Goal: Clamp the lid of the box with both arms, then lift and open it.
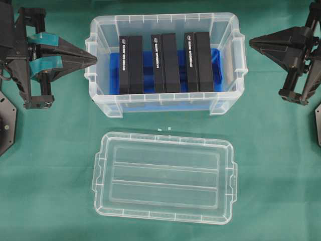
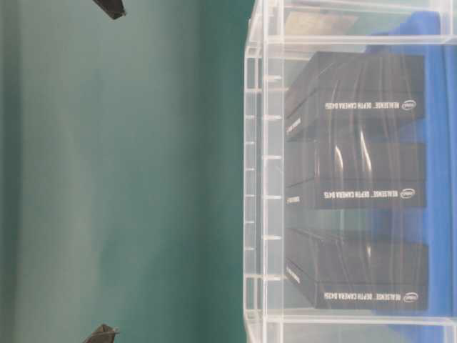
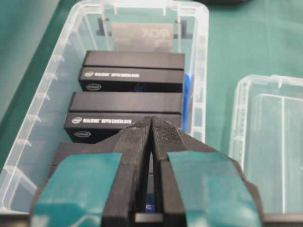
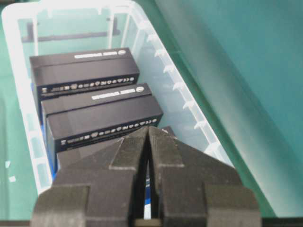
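Observation:
The clear lid (image 1: 163,178) lies flat on the green cloth in front of the box, apart from it; its edge shows in the left wrist view (image 3: 270,142). The box (image 1: 103,60) stands open at the back, with three black slabs (image 1: 161,63) on a blue bottom. Pointing at the box's left end from just outside it is my left gripper (image 1: 94,58), the one with teal tape, shut with nothing in it. My right gripper (image 1: 251,42) is shut and empty too, a little off the box's right end. Both wrist views look down the box past touching tips (image 3: 151,119) (image 4: 148,128).
Green cloth covers the table all around. Small white scraps (image 1: 164,129) lie between box and lid. Black arm bases (image 1: 6,123) sit at the left and right edges. In the table-level view the box wall (image 2: 260,179) fills the right half.

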Controlling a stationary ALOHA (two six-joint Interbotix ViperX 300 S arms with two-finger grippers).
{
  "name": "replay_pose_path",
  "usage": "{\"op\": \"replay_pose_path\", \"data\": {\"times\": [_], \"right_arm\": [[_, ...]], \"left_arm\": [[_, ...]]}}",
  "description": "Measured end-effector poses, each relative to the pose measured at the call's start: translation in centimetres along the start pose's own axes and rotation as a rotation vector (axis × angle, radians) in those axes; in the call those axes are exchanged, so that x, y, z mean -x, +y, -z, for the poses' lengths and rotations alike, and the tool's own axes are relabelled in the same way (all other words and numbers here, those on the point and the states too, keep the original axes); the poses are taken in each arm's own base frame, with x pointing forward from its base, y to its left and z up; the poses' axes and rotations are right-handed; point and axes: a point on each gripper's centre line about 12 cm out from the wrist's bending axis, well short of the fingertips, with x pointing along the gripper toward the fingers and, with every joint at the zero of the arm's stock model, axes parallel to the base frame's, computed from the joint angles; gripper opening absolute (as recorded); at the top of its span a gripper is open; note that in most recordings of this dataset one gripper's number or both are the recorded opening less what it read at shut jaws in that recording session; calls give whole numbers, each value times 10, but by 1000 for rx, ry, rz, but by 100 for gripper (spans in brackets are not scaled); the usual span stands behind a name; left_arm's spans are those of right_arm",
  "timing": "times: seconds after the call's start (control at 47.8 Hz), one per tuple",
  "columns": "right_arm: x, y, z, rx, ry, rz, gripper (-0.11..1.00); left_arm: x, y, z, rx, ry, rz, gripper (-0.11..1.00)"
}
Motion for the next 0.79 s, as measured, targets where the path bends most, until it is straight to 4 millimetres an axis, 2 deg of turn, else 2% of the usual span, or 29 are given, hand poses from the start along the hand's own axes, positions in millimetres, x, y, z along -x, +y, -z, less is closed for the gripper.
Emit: {"op": "replay_pose_path", "data": {"times": [0.795], "right_arm": [[-1,1,6,-9,18,-4,0]], "left_arm": [[0,0,0,2,2,0,1]]}}
